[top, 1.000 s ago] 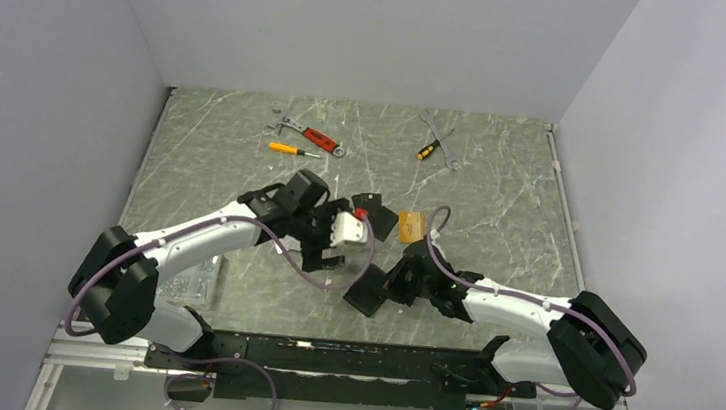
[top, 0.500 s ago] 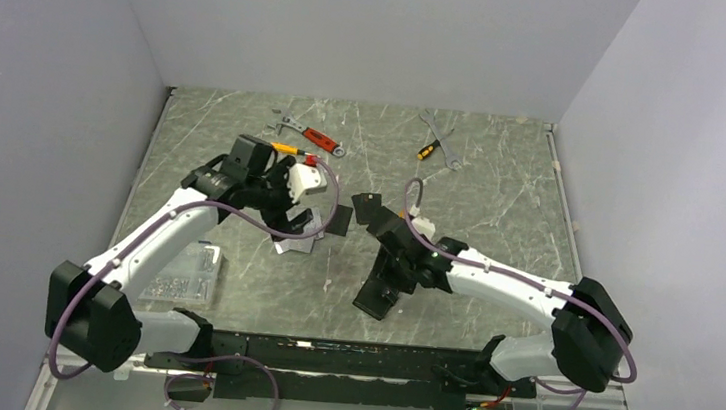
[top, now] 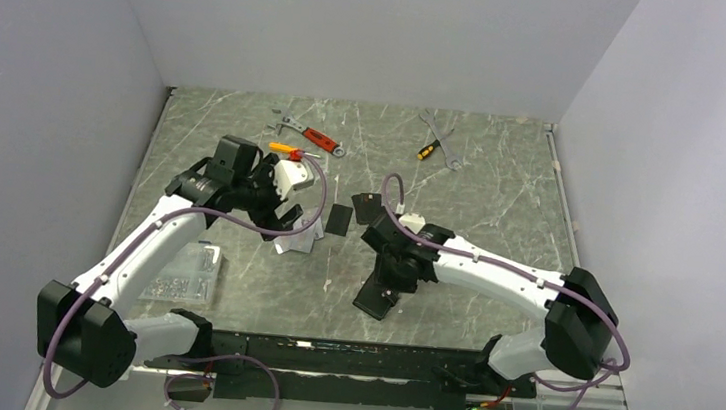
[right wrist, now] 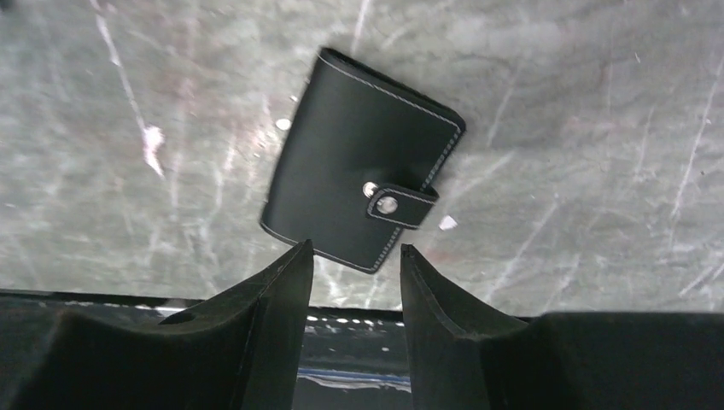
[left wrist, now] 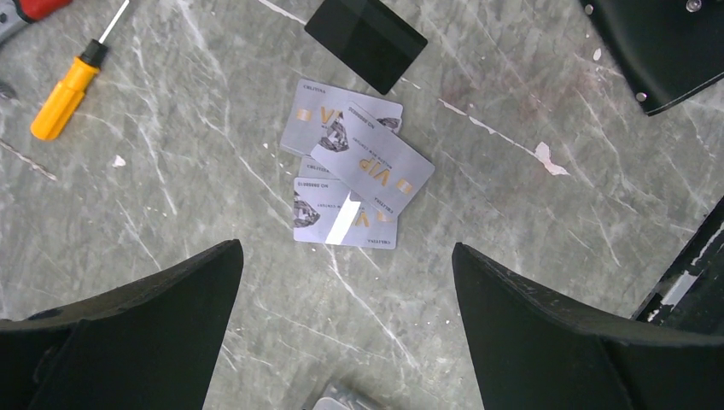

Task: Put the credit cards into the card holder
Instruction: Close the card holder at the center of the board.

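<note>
You are drawing the left gripper (top: 277,222) back from frame centre toward the upper left. This is uncovering the silver cards (left wrist: 354,175) and a black card (left wrist: 365,32) that it was hiding. You are raising the right gripper almost straight up near the centre. The right gripper (right wrist: 354,252), clamped a second ago, is now standing parted. The card holder (right wrist: 359,179) is lying flat, free of its fingers.
</note>
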Robot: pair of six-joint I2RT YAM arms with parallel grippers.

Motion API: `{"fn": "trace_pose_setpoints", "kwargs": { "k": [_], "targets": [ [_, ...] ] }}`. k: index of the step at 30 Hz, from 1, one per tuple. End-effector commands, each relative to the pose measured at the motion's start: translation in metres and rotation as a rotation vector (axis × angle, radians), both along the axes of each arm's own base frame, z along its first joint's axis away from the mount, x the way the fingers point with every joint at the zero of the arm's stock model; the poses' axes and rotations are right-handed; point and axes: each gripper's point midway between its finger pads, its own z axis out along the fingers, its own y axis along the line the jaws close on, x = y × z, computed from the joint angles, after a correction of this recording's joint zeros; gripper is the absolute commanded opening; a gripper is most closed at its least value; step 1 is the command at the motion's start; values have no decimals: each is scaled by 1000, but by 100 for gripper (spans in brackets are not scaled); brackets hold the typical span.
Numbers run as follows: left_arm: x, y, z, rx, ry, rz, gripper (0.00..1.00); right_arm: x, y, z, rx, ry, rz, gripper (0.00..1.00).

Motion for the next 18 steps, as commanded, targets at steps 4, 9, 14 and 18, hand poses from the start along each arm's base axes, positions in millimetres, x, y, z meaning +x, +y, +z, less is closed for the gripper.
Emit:
{"fn": "trace_pose_setpoints", "kwargs": {
  "k": [4, 9, 14, 18],
  "targets": [
    [-6, -4, -4, -40, 9, -7, 99, -16, -14, -11, -87, 65, 9, 48],
    [-8, -6, -9, -52, 14, -11, 99, -14, -17, -23, -132, 77, -5, 48],
    [-10, -5, -17, -41, 16, -21, 99, -7, -11, -29, -144, 75, -11, 46],
    [-10, -5, -18, -40, 9, -26, 99, -2, -8, -32, -169, 73, -4, 41]
  ]
}}
